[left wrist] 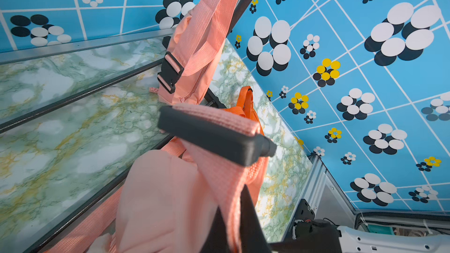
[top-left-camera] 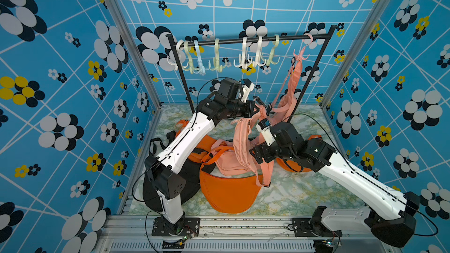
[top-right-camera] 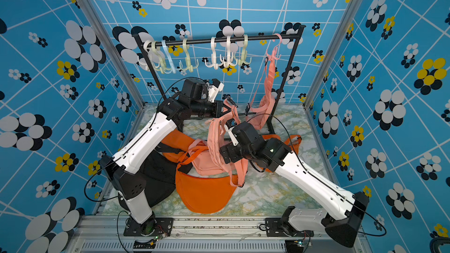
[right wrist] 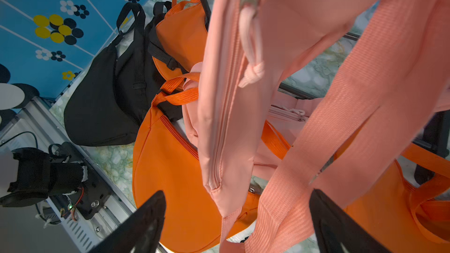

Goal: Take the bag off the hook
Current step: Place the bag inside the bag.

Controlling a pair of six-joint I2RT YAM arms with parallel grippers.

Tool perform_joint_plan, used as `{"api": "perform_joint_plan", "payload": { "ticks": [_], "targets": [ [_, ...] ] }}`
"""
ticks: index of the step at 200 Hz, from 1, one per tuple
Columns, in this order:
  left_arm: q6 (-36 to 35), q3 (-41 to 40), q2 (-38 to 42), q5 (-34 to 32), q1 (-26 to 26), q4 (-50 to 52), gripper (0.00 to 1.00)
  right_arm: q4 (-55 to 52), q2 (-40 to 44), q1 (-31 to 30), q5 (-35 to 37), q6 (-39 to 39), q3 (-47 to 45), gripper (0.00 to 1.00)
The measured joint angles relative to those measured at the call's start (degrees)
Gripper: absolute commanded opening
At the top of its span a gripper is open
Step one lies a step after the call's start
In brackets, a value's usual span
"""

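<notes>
Where the task bag hangs: the hanging pink bag (top-left-camera: 291, 93) is suspended by its webbing from the pink hook (top-left-camera: 300, 55) at the right end of the black rail (top-left-camera: 243, 39); its lower end sits down near the counter (top-left-camera: 304, 191).
Second bag: the held pink bag (top-left-camera: 241, 142) is clear of every hook and dangles in the air between the two arms, above the bags lying on the counter.
Left hand (top-left-camera: 258, 105): closed on the strap (left wrist: 219, 118) of the held pink bag; in the left wrist view the webbing runs down between the fingers (left wrist: 219, 142).
Right hand (right wrist: 237, 192): open, fingers spread wide; the lower end of the held pink bag and a loop of its webbing lie between them; contact cannot be determined.
Other hooks (top-left-camera: 246, 54): white, pale green and pale blue, on the left and centre of the rail.
Buckle (left wrist: 170, 71): black, on the hanging pink bag's webbing.
Counter load: orange bag (top-left-camera: 226, 191) at front centre; black bag (right wrist: 102, 105) beside it, under the left arm; flat pink bag (top-left-camera: 226, 164) lying partly on the orange bag.
</notes>
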State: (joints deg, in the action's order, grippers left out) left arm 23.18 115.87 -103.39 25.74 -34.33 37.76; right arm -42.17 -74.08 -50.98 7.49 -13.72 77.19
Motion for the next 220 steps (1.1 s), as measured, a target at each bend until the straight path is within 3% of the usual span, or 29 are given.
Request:
{"api": "perform_joint_plan", "payload": {
  "ticks": [55, 70, 78, 91, 98, 105, 121, 148, 176, 220],
  "targets": [
    [2.5, -0.5, 0.1, 0.5, 1.1, -0.7, 0.0, 13.6, -6.1, -4.1, 6.7, 0.8, -7.5, 0.94],
    [3.3, -1.8, 0.5, 0.9, 1.6, -1.6, 0.0, 17.5, -6.7, -4.1, 9.0, 0.5, -9.7, 0.87],
    [3.9, -2.6, 0.8, 1.3, 2.0, -2.1, 0.0, 19.1, -7.2, -4.1, 10.0, 0.2, -10.0, 0.79],
    [4.6, -3.7, 1.1, 1.8, 2.6, -2.6, 0.0, 21.9, -8.2, -4.1, 11.2, 0.1, -10.0, 0.37],
    [4.9, -4.3, 1.3, 2.0, 3.0, -3.1, 0.0, 22.8, -8.6, -4.0, 11.3, 0.0, -10.0, 0.22],
    [5.2, -4.8, 1.5, 2.2, 3.3, -3.5, 0.0, 23.2, -8.9, -3.9, 11.1, -0.1, -10.0, 0.13],
    [5.4, -5.3, 1.8, 2.2, 3.7, -3.5, 0.0, 22.7, -9.0, -3.2, 9.2, -0.4, -9.8, 0.05],
    [5.3, -6.3, 2.5, 2.2, 4.0, -3.4, 0.0, 16.7, -8.7, 0.5, 0.7, -0.9, -6.9, 0.0],
    [4.7, -6.4, 2.8, 2.2, 4.4, -2.1, 0.0, 3.4, -8.4, 5.6, -10.6, -0.8, -0.2, 0.0],
    [4.2, -8.0, 3.0, 3.8, 4.2, 1.0, 0.0, -15.5, -7.4, 11.0, -19.4, -2.6, 6.7, 0.0]
  ]
}}
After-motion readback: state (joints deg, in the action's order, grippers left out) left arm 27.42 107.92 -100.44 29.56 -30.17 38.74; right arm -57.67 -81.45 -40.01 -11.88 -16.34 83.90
